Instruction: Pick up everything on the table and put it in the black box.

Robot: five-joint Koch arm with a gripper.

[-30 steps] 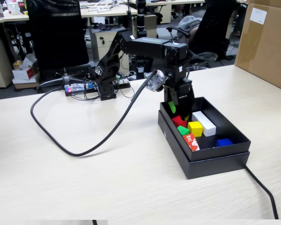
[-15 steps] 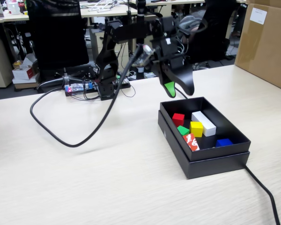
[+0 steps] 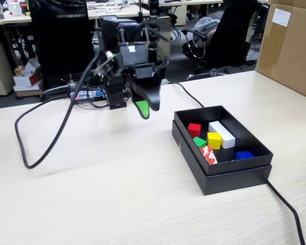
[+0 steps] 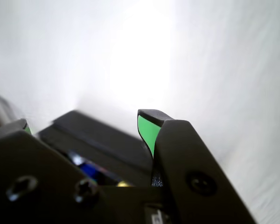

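Seemingly finishing: small red cube (image 3: pixel 194 129), green cube (image 3: pixel 199 141), yellow cube (image 3: pixel 212 139) sitting inside shallow matte black cardboard box (image 3: pixel 229 176); gripper (image 3: pixel 147 107) hanging spread, empty.

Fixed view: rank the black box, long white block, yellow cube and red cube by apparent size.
1. black box
2. long white block
3. yellow cube and red cube: they look alike, so no ranking between them.

Oblique front camera; wrist view perhaps overexposed.

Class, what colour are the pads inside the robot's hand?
Green pads on the black hand; clearest in the wrist view.
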